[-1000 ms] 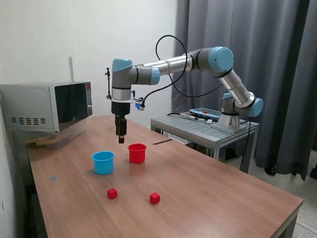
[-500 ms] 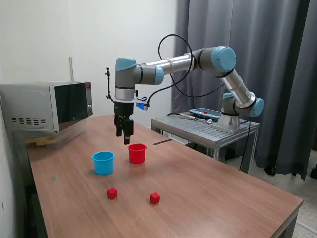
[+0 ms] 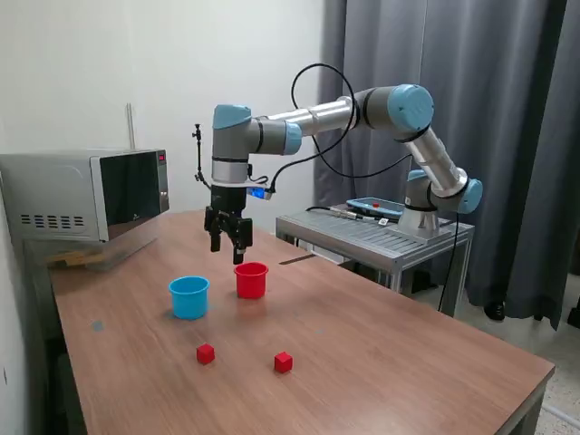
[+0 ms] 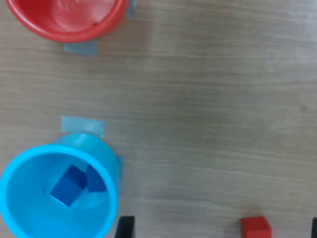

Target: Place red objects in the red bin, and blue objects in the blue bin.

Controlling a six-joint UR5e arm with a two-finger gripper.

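Observation:
Two dark blue cubes (image 4: 69, 184) lie inside the light blue cup (image 4: 29, 163), which the exterior view shows as the blue bin (image 3: 188, 296) left of the red bin (image 3: 251, 279). The red cup (image 4: 69, 22) looks empty in the wrist view. Two red cubes (image 3: 206, 353) (image 3: 284, 362) rest on the table in front of the cups; one red cube (image 4: 255, 228) appears in the wrist view. My gripper (image 3: 228, 249) hangs open and empty above the table just in front of the two cups, and its dark fingertips (image 4: 125, 225) frame the wrist view's edge.
A microwave (image 3: 86, 195) stands at the table's back corner on the exterior view's left. A metal cart (image 3: 376, 231) with a tablet-like device sits behind the table on the right, before a dark curtain. The wooden table (image 3: 390, 353) extends toward the camera.
The gripper has shifted slightly toward the exterior view's right, turned about its vertical axis, and its fingers have stayed open. Cups and red cubes have not moved.

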